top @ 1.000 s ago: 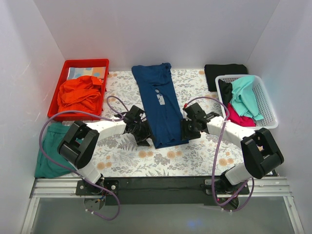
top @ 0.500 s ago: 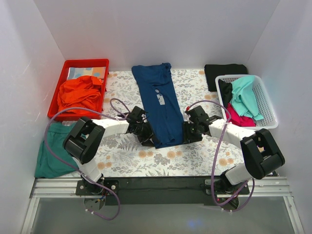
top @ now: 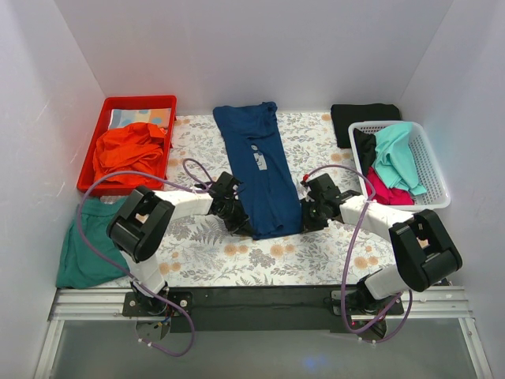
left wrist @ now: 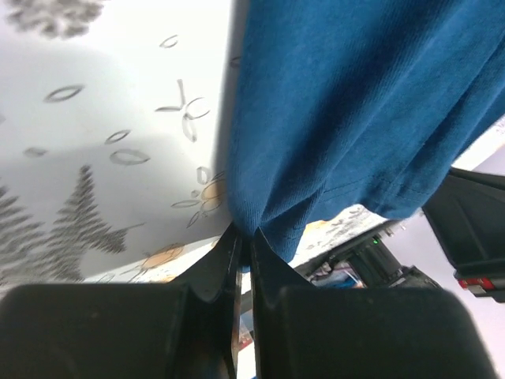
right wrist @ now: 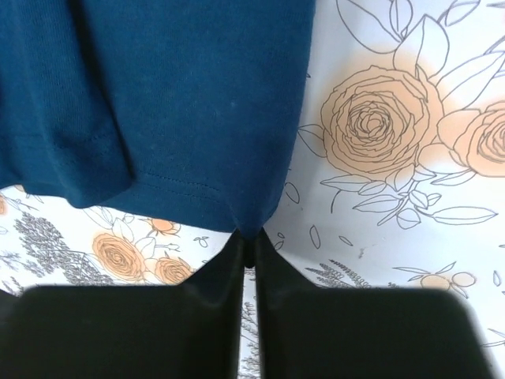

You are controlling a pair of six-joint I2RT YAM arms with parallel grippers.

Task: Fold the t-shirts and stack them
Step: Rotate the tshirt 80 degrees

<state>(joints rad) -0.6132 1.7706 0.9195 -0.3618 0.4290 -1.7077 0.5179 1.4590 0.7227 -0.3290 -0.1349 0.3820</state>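
A navy blue t-shirt point(top: 260, 166), folded into a long strip with a small white chest mark, lies down the middle of the flowered table. My left gripper point(top: 246, 229) is shut on its near left hem corner point(left wrist: 251, 229). Across the strip, my right gripper point(top: 297, 223) is shut on the near right hem corner point(right wrist: 251, 230). More t-shirts lie around: a black one point(top: 361, 117) at the back right, turquoise point(top: 394, 158) and red-pink point(top: 387, 192) ones in the white basket point(top: 430, 170).
A red tray point(top: 96, 154) at the back left holds orange cloth point(top: 126, 154). Green cloth point(top: 83, 241) lies along the table's left edge. White walls enclose the table on three sides. Purple cables loop over both arms.
Both grippers came down at the navy t-shirt's near corners and went from open to shut on the hem. The shirt itself has hardly shifted.
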